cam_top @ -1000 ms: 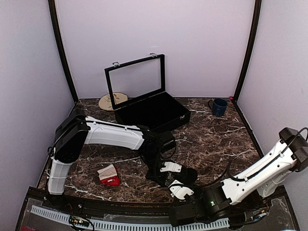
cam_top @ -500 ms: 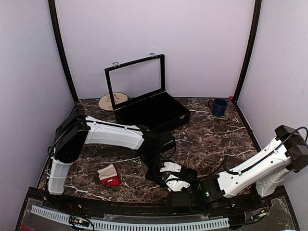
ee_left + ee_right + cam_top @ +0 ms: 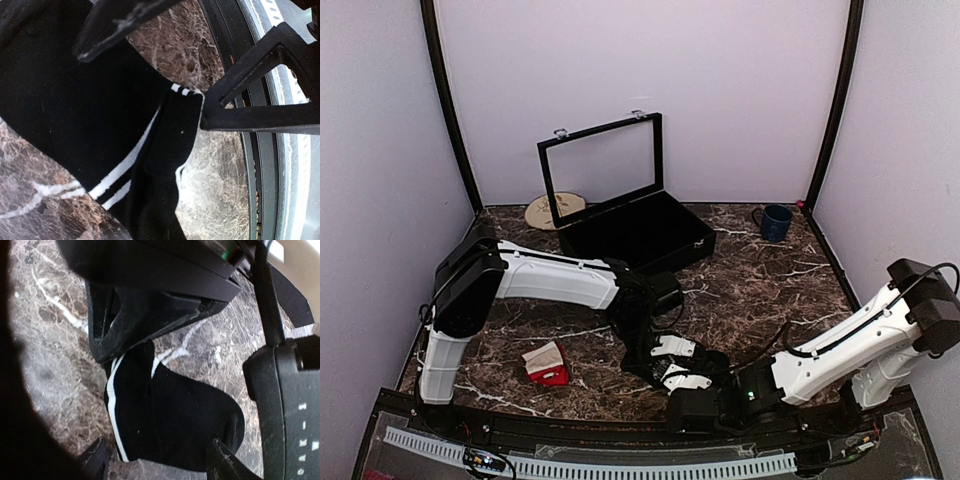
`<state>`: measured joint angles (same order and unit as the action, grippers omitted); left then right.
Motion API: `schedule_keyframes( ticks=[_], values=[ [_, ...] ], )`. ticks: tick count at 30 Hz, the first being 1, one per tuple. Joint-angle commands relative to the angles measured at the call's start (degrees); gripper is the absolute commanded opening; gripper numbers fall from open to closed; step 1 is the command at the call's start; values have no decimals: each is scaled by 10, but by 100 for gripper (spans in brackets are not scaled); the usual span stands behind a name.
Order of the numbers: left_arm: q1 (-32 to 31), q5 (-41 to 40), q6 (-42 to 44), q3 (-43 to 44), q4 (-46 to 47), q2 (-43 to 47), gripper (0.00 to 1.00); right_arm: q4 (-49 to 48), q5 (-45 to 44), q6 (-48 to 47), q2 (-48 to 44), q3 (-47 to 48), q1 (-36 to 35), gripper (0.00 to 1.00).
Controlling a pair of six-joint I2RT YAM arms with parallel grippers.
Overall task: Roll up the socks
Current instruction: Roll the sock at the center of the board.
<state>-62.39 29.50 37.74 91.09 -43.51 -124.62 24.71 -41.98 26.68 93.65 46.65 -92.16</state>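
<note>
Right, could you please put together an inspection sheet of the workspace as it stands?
Surface: dark veined marble table.
Job's things: red sock with a cream cuff lies bunched near the left arm, untouched; black sock with white stripes lies by the front edge, between both hands.
Clutter: open black case, blue mug and round wooden disc at the back.
Hands: left hand shut on the black sock's striped end; right hand open, fingers either side of that sock.
Cables: black cable loops beside the right arm.
Surroundings: plain pale walls, black corner posts.
</note>
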Motion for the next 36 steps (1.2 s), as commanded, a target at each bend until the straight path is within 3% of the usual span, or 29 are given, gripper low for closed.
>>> schedule_keyframes(
  ticks=[1,10,18,23,28,36],
  values=[
    [-4,13,12,9,-18,-6,0,-49,21,-25,7,-4,19,64],
    [-5,31,14,10,-19,-7,0,-88,49,-40,26,1,30,50],
    [-5,37,12,8,-21,-6,0,-89,76,-19,42,4,43,16],
    [-4,25,1,6,-12,-6,0,-75,91,10,40,3,48,4],
    [1,-23,-39,7,6,-4,10,-58,108,41,29,0,49,1],
    [38,-20,-102,-58,93,49,27,-52,137,90,14,-17,49,1]
  ],
)
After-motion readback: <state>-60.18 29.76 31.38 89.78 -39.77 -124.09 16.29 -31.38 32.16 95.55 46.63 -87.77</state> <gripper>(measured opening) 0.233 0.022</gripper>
